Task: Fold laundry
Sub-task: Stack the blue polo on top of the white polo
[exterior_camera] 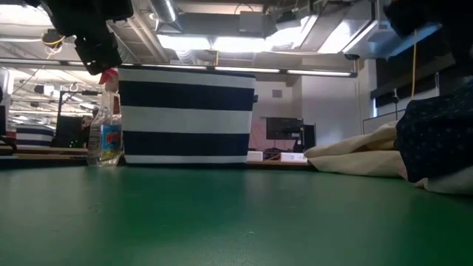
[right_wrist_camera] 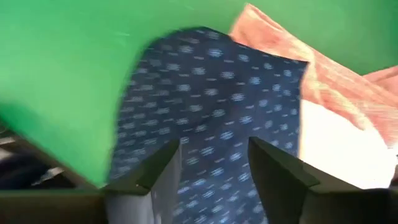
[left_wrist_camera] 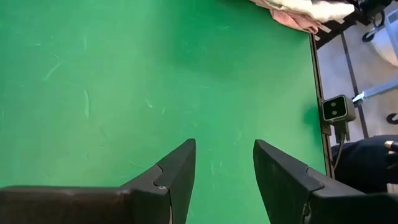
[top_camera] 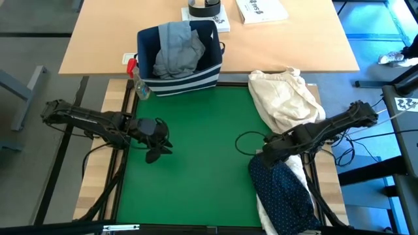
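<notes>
The laundry lies in two places. A navy white-dotted shirt (top_camera: pixel 284 192) (right_wrist_camera: pixel 211 93) lies in a pile at the mat's near right corner, on top of a white shirt (right_wrist_camera: pixel 336 149) and a pale pink top (right_wrist_camera: pixel 329 81). Light grey jeans (top_camera: pixel 176 49) are stuffed in the striped bin (top_camera: pixel 209 75). My right gripper (top_camera: pixel 268 155) (right_wrist_camera: pixel 214 143) hovers open over the far end of the dotted shirt, pointing down. My left gripper (top_camera: pixel 157 149) (left_wrist_camera: pixel 224 146) is open above the bare green mat (top_camera: pixel 196 170) at its left side, with nothing between its fingers.
A cream-beige cloth bundle (top_camera: pixel 284 98) (exterior_camera: pixel 355 155) lies at the mat's far right corner. A spray bottle (top_camera: pixel 139 85) (exterior_camera: pixel 103 137) stands left of the bin. A black cable (top_camera: pixel 245 140) loops onto the mat near my right gripper. The mat's middle is bare.
</notes>
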